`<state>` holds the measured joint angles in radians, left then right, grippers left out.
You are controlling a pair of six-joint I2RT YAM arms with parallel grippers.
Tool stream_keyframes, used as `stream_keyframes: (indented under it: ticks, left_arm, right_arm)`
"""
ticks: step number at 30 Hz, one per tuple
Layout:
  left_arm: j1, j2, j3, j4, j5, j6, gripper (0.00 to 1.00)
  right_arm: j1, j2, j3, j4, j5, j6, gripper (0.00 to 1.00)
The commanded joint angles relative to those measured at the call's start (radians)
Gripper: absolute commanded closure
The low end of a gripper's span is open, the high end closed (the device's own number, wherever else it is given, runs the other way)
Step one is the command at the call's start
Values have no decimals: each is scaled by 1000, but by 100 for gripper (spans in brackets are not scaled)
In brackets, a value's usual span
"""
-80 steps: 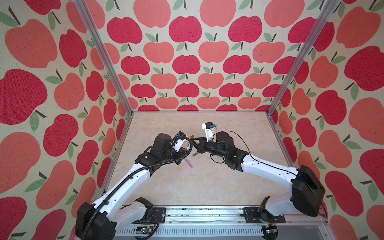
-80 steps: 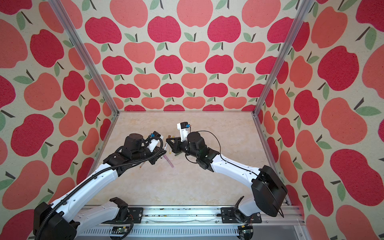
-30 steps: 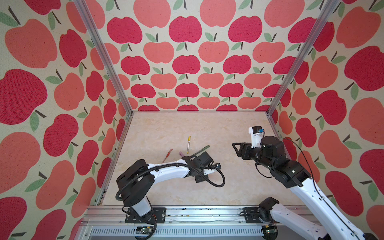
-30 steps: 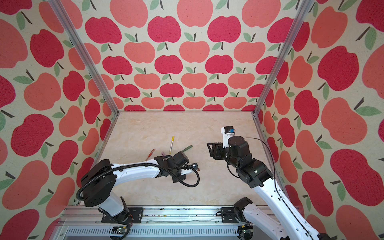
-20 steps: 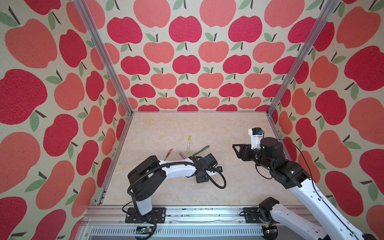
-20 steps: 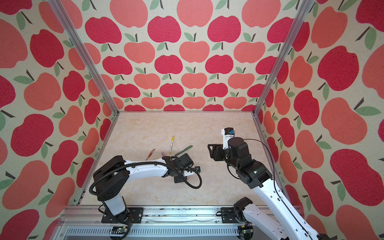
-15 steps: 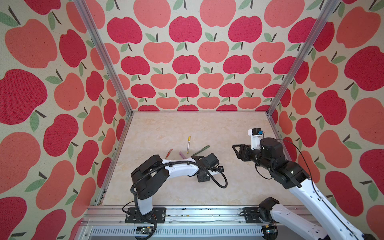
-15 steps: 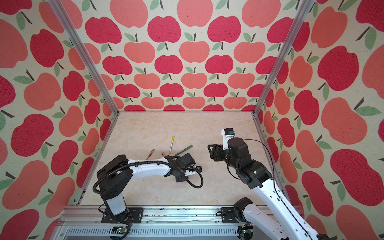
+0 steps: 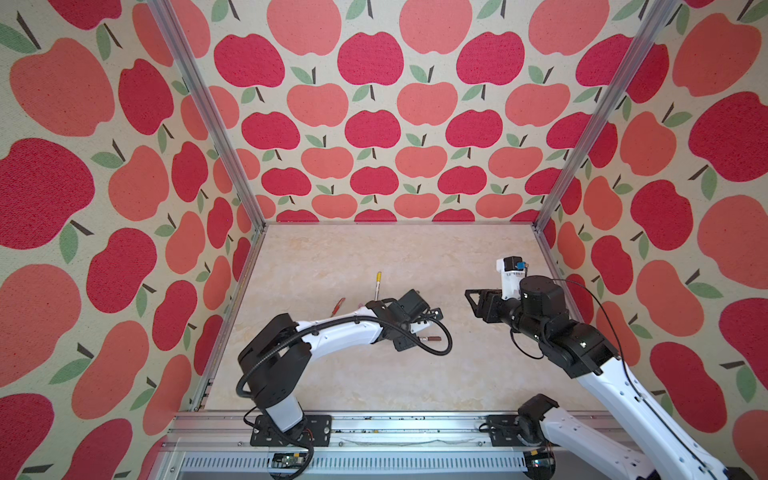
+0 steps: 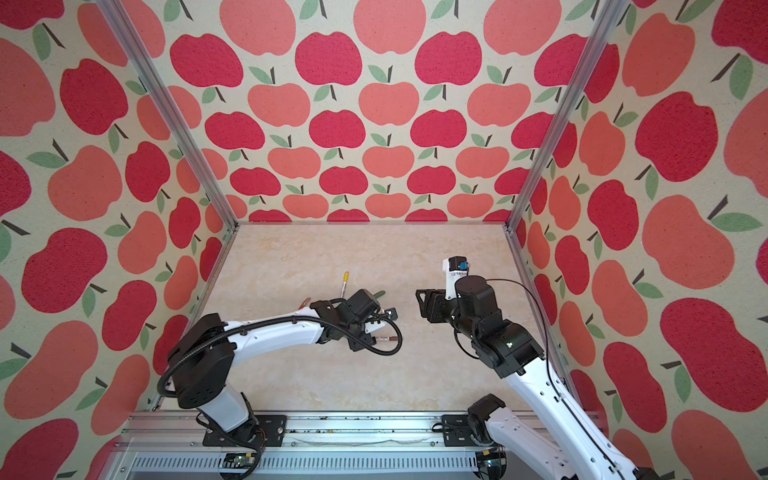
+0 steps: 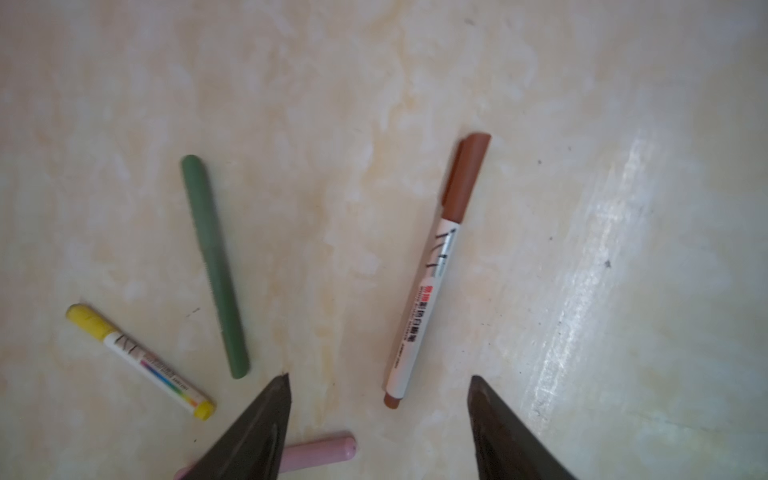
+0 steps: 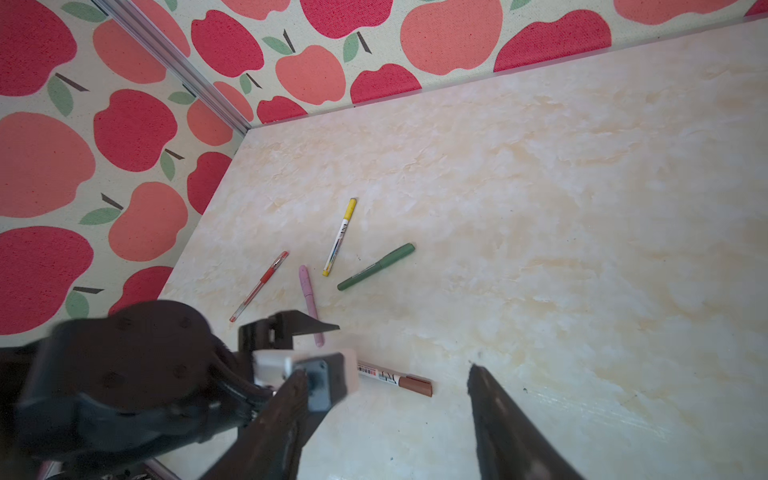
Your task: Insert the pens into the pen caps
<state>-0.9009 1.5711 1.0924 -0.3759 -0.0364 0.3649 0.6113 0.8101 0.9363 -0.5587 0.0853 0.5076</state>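
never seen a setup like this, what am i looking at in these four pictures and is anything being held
These are two robot arms, the left arm and the right arm, mounted at the front of a table. Each ends in a two-fingered gripper. Two pictures look down on everything from above. The other two come from a camera on each arm's wrist, looking past its gripper. Five pens lie on the table, all apparently capped: brown pen, green pen, yellow pen, lilac pen, red pen. The left gripper is open over the brown pen, not gripping it. The right gripper is open too, off the table, holding nothing.
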Motion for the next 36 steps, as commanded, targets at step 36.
stream_keyframes:
  ticks: [36]
  left_arm:
    - [1006,4,-706,1287,109,-367,1]
  right_arm:
    - [-445,832,-676,1846,248,-633,21]
